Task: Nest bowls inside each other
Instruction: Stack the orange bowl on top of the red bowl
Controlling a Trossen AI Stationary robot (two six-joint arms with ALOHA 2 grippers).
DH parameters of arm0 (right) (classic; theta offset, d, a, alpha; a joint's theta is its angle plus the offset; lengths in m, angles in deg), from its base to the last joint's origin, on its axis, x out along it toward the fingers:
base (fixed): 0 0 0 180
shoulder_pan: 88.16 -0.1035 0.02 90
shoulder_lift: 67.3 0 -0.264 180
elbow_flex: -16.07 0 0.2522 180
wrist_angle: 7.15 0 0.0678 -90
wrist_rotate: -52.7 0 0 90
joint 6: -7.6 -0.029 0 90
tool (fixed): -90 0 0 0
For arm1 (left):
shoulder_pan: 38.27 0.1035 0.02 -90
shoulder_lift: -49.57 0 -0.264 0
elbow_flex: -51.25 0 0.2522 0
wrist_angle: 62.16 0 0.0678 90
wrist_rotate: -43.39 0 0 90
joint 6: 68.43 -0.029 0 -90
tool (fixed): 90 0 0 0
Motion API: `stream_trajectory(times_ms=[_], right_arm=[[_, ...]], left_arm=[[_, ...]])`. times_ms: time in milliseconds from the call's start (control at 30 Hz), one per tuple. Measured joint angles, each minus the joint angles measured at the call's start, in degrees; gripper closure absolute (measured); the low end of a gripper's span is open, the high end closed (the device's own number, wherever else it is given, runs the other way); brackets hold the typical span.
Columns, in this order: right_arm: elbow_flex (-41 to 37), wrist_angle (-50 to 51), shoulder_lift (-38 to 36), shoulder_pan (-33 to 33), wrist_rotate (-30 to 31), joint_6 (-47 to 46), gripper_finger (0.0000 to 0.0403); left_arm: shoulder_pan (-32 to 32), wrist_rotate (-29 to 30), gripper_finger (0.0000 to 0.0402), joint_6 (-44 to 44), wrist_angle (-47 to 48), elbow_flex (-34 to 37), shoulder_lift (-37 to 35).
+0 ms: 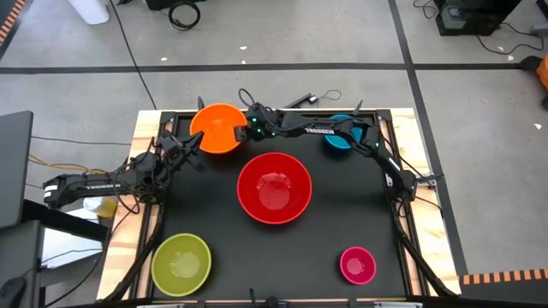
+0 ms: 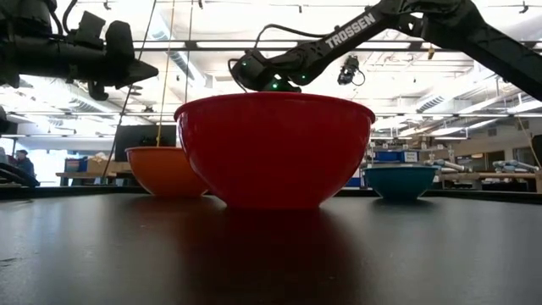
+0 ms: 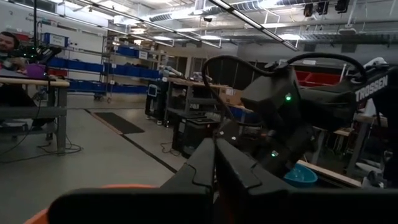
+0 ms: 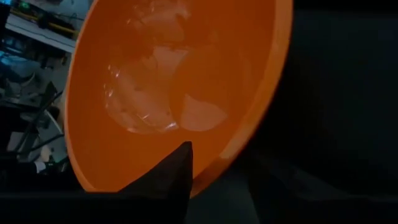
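Observation:
The orange bowl [image 1: 216, 128] stands at the far side of the table. My right gripper [image 1: 242, 130] reaches over from the right and is open at the bowl's right rim [image 4: 219, 175]: one finger [image 4: 169, 177] stands inside the bowl, the other outside. The red bowl [image 1: 274, 186] sits in the middle, the yellow-green bowl [image 1: 181, 263] near left and the magenta bowl [image 1: 357, 264] near right. The blue bowl [image 1: 338, 141] at the far right is partly under my right arm. My left gripper [image 1: 195, 147] hovers shut, left of the orange bowl. My right gripper straddles the orange bowl's right rim [image 4: 219, 175], slanting down from the table's right. I cannot tell whether either finger touches the rim. The bowl stands upright on the table.
All the bowls stand apart, open side up, on the black table top [image 1: 214, 205]. Free room lies between the red bowl and the near bowls. In the low view the red bowl [image 2: 273, 148] hides my right gripper's fingertips.

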Motion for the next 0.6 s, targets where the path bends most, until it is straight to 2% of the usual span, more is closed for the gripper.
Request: stream_trajectory(times_ms=[133, 600], right_arm=[[0.0, -0.1, 0.0, 0.1, 0.1, 0.0, 0.0270], [0.0, 0.8, 0.0, -0.1, 1.2, 7.5, 0.0377]], left_arm=[[0.0, 0.0, 0.0383, 0.0, -0.1, 0.0, 0.0], [0.0, 0.1, 0.0383, -0.2, -0.3, 0.0, 0.0]])
